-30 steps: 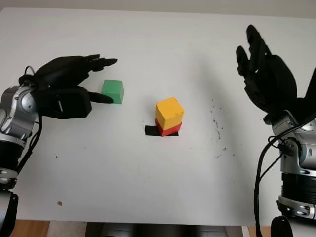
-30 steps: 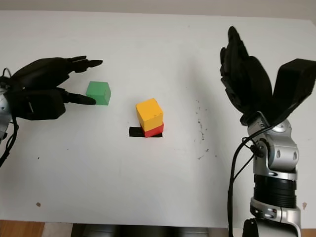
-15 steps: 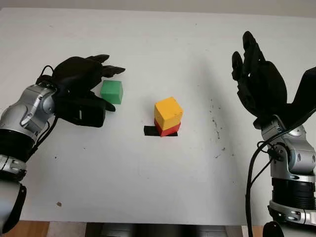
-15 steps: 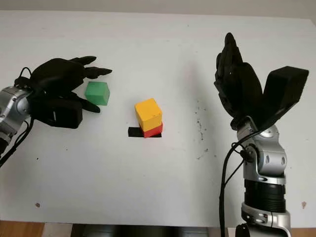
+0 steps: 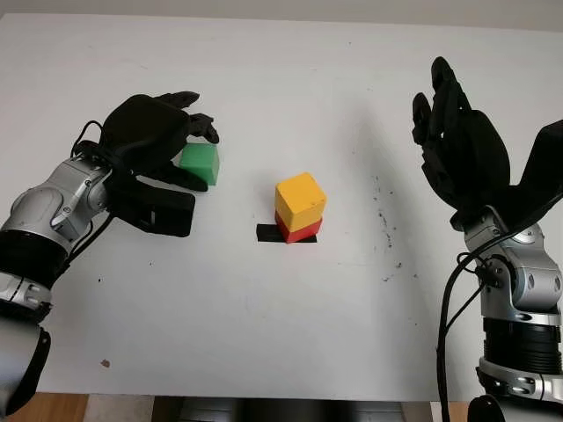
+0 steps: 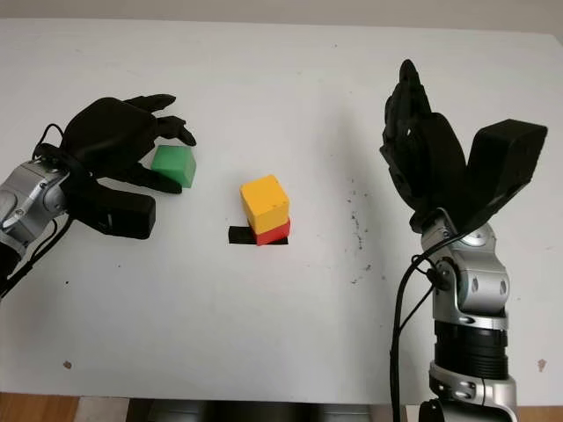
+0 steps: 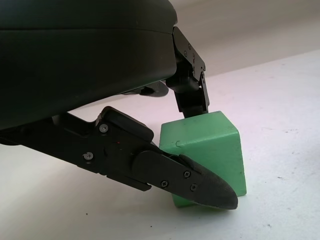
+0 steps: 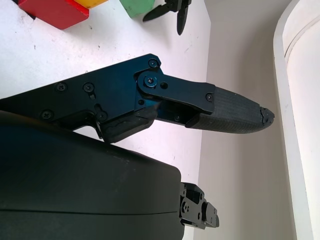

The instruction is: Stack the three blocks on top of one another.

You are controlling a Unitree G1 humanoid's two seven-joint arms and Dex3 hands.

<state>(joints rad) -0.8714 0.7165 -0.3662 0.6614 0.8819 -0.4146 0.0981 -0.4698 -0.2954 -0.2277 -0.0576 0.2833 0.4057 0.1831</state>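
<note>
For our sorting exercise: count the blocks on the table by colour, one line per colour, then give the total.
Green block: 1
Yellow block: 1
Red block: 1
Total: 3

Blocks: three in total, namely one green block (image 5: 201,163), one yellow block (image 5: 300,200), one red block (image 5: 299,230). Hands: two. Black floor marker under the red block: one.

White table (image 5: 264,79), wood floor (image 5: 53,409) beneath its front edge.
</note>
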